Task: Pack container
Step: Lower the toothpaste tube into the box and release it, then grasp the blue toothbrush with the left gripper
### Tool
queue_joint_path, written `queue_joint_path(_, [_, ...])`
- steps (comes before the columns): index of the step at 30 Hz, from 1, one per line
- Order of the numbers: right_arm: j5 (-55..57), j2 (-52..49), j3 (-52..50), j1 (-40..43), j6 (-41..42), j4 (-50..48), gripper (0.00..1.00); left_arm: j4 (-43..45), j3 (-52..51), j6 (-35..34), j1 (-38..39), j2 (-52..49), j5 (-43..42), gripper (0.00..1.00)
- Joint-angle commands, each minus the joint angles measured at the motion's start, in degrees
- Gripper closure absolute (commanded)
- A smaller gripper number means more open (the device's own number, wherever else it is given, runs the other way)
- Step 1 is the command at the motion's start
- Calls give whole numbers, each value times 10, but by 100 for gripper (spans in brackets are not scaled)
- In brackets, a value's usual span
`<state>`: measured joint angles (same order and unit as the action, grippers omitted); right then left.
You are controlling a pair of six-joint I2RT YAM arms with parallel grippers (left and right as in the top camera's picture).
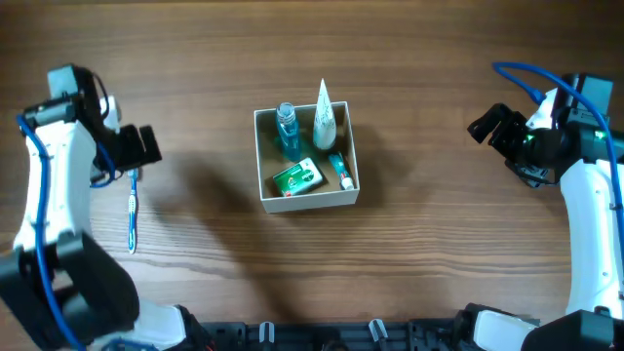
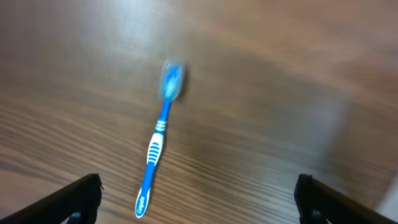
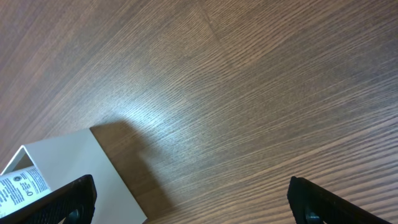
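The container (image 1: 258, 161), a white square box with tan inside, stands mid-table. It holds a blue bottle (image 1: 286, 125), a white tube (image 1: 324, 119), a green flat packet (image 1: 297, 178) and a small tube (image 1: 339, 171). A blue toothbrush (image 1: 133, 210) lies on the table at the left; in the left wrist view the toothbrush (image 2: 157, 140) lies flat between the fingers. My left gripper (image 1: 136, 151) is open and empty just above it. My right gripper (image 1: 487, 127) is open and empty, well right of the container; its wrist view shows the container's white wall (image 3: 74, 168).
The table is brown wood grain. The arm bases stand at the front left and front right edges (image 1: 575, 322).
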<state>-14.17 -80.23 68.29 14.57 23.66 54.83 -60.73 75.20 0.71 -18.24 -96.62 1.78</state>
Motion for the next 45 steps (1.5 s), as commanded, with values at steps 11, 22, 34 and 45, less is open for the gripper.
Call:
queue_joint_path(11, [-7, 7, -1, 1, -12, 0, 0, 184, -198, -25, -35, -49, -24, 0])
queue_joint_path(22, [-7, 7, -1, 1, -12, 1, 0, 200, -198, -25, -35, -75, -24, 6])
queue_joint_path(34, [-7, 7, -1, 1, -11, 3, 0, 196, -198, -27, -35, -81, -68, 68])
queue_joint_path(45, [-8, 7, -1, 1, -11, 8, 0, 196, -198, -27, -35, -81, -71, 89])
